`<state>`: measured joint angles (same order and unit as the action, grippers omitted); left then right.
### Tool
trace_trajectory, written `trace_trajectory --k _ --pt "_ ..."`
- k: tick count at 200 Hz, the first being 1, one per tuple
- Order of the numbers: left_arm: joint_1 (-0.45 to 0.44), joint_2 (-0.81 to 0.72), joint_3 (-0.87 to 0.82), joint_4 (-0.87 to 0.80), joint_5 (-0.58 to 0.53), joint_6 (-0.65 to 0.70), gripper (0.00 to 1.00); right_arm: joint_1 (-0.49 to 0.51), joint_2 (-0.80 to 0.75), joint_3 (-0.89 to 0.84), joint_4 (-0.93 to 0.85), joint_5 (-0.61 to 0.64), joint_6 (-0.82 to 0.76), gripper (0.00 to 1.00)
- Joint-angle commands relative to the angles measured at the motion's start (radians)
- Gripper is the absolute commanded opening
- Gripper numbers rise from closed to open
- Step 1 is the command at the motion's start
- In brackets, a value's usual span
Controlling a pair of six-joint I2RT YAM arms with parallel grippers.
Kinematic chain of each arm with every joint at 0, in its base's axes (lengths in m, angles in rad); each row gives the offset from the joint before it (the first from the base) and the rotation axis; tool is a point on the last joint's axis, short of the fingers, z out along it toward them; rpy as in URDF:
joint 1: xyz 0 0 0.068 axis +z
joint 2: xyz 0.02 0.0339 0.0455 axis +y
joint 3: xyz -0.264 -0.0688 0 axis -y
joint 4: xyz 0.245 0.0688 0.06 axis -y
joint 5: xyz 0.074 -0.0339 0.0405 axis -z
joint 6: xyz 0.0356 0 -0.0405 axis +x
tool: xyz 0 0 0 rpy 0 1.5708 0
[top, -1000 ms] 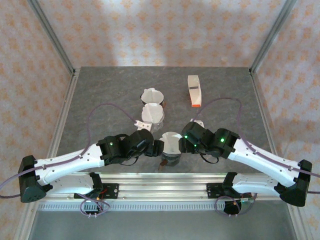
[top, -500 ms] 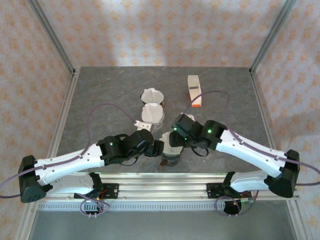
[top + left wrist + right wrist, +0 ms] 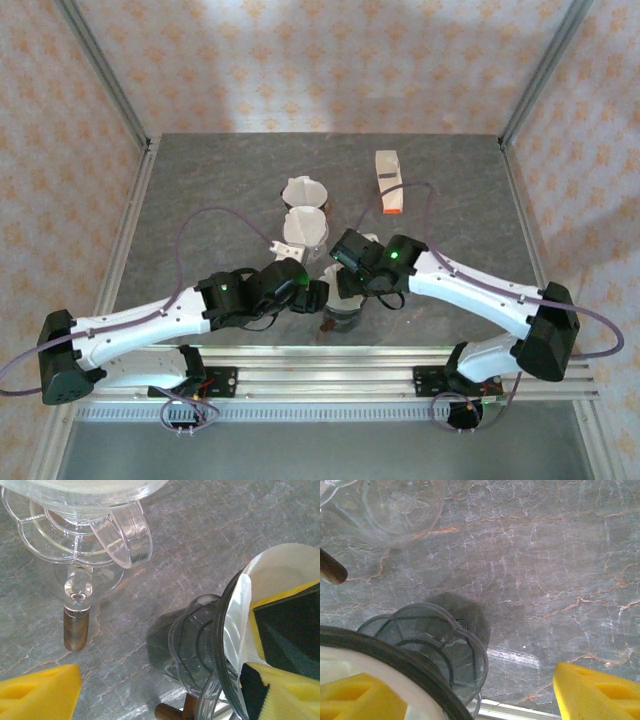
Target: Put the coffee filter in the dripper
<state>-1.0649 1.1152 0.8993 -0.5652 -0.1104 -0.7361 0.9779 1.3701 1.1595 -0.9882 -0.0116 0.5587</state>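
grey marble surface [image 3: 200, 200]; left end effector [image 3: 160, 690] and right end effector [image 3: 477, 697] released, straddling dripper [image 3: 395, 657] rim; seat filter [image 3: 280, 570] flush, gently.

White-orange box [image 3: 389, 183] back right; marble table [image 3: 200, 200]
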Motion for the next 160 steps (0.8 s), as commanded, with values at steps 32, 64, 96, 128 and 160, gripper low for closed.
trace_trajectory --k 32,64,96,128,160 --pt "0.008 0.018 -0.015 0.018 0.003 -0.011 0.84 -0.001 0.040 -0.011 -0.009 0.029 -0.030 0.74" --pt "0.007 0.021 -0.017 0.024 0.007 -0.014 0.84 0.011 0.055 -0.030 0.006 0.044 -0.035 0.74" --pt "0.007 0.019 -0.023 0.025 0.009 -0.019 0.84 0.036 0.054 -0.044 0.025 0.077 -0.030 0.74" --pt "0.008 0.017 -0.026 0.022 0.014 -0.020 0.83 0.048 0.048 -0.058 0.046 0.092 -0.020 0.74" --pt "0.007 0.018 -0.029 0.026 0.017 -0.023 0.82 0.053 -0.001 -0.063 0.075 0.120 -0.011 0.74"
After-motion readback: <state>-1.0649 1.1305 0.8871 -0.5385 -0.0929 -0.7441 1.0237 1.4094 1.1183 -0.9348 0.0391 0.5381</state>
